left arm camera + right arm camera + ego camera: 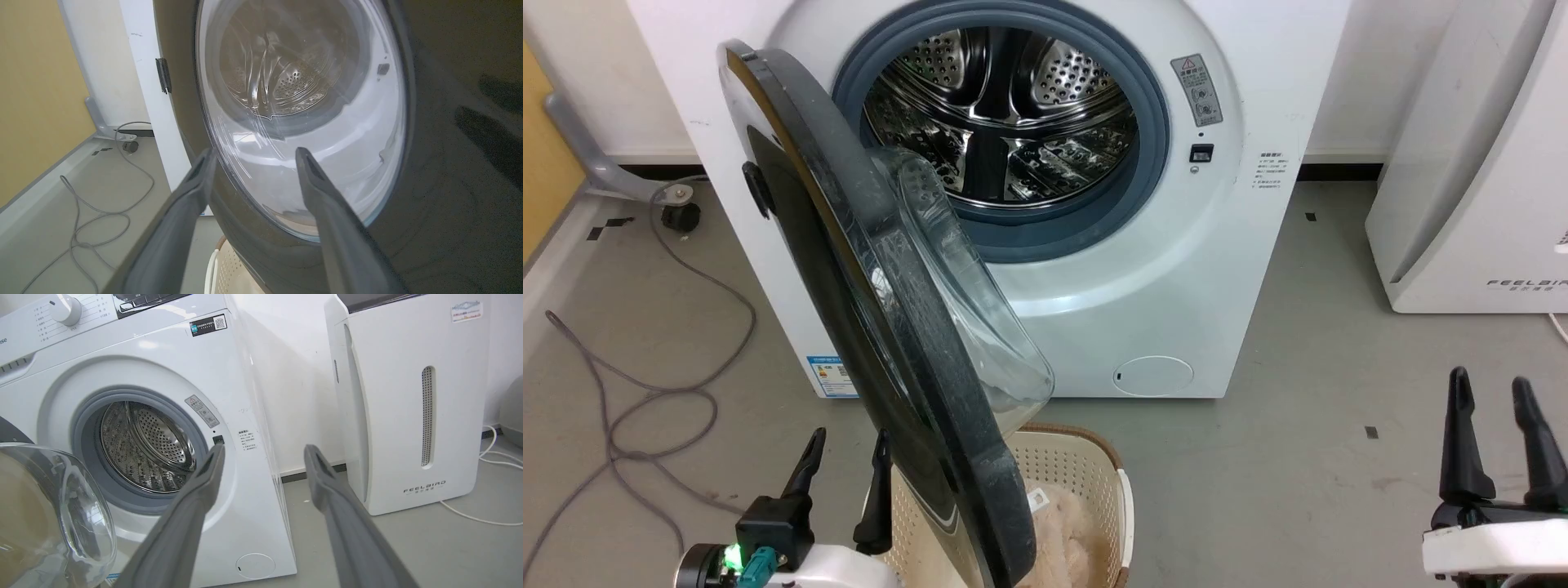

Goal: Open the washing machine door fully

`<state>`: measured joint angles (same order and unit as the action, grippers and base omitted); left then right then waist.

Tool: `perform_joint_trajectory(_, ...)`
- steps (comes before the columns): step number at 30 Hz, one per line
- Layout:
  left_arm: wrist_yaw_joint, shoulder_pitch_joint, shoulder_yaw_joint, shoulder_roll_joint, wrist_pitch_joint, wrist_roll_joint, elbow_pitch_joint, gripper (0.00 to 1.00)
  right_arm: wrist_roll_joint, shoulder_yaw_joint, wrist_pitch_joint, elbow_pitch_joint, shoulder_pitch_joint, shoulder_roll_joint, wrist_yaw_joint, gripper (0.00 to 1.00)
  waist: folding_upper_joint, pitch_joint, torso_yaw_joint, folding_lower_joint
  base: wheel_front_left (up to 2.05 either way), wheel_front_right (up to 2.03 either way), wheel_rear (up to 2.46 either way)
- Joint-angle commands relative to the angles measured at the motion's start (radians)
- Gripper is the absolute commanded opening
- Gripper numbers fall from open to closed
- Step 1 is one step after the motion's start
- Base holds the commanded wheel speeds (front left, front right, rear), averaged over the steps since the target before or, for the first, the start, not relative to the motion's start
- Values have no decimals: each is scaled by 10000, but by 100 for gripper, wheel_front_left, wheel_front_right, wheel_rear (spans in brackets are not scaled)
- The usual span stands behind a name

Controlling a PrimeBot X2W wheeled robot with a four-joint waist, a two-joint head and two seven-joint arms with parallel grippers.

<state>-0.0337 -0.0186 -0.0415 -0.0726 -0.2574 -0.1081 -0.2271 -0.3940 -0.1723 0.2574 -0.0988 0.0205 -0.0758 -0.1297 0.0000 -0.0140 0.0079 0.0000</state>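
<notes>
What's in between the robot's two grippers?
In the head view, between the left gripper and the right gripper lie the lower edge of the washing machine door, a cream basket holding something beige and fluffy, then bare grey floor.

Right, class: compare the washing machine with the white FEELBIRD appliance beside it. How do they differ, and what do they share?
The washing machine has a round, grey-gasketed opening showing a steel drum; the FEELBIRD appliance has a flat front with a narrow vertical grille. The washing machine stands open, its door swung out; the FEELBIRD appliance looks closed. Both are white boxes on the grey floor.
</notes>
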Motion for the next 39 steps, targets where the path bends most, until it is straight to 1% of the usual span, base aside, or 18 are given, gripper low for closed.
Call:
perform_joint_trajectory(1, 55, 85, 44, -36, -44, 46, -20, 100, 703, -89, -39, 548, -251, 125, -10, 100, 0, 20, -9, 0, 0, 0, 0)
perform_joint_trajectory(3, 57, 57, 59, -52, -44, 47, -26, 100, 1692, -44, -268, 1267, -488, 205, -10, 100, 0, 36, -11, 0, 0, 0, 0)
perform_joint_trajectory(5, 60, 38, 77, -72, -44, 47, -31, 100, 2504, 215, -603, 1804, -726, 236, -10, 100, 0, 56, -11, 0, 0, 0, 0)
perform_joint_trajectory(8, 53, 9, 84, -89, -44, 46, -52, 100, 3267, 663, -1130, 2199, -1128, 249, -10, 100, 0, 76, 12, 0, 0, 0, 0)
perform_joint_trajectory(13, 22, -23, 57, -110, -44, 55, -93, 100, 3376, 1066, -1578, 2202, -1690, 253, -10, 100, 0, 92, 77, 0, 0, 0, 0)
perform_joint_trajectory(22, -11, -42, -22, -143, -44, 87, -132, 100, 3163, 1021, -1427, 1728, -1860, 255, -10, 100, 0, 141, 129, 0, 0, 0, 0)
perform_joint_trajectory(23, -49, -65, -27, -151, -44, 76, -55, 83, 3101, 1019, -1409, 1703, -1846, 255, -10, 100, 0, 151, 130, 0, 0, 0, 0)
perform_joint_trajectory(24, -90, -77, -35, -162, -44, 67, 33, 9, 3078, 1019, -1394, 1684, -1832, 255, -10, 100, 0, 157, 131, 0, 0, 0, 0)
perform_joint_trajectory(25, -119, -69, -34, -166, -44, 53, 88, 0, 3078, 1021, -1386, 1668, -1821, 255, -10, 100, 0, 158, 133, 0, 0, 0, 0)
perform_joint_trajectory(31, -197, -16, -49, -223, -44, 52, 180, 0, 2992, 1066, -1383, 1636, -1810, 255, -10, 100, 0, 150, 126, 0, 0, 0, 0)
perform_joint_trajectory(39, -221, -100, 133, -304, -44, -64, 846, 0, 2843, 1069, -1396, 1642, -1839, 255, -10, 100, 0, 154, 152, 0, 0, 0, 0)
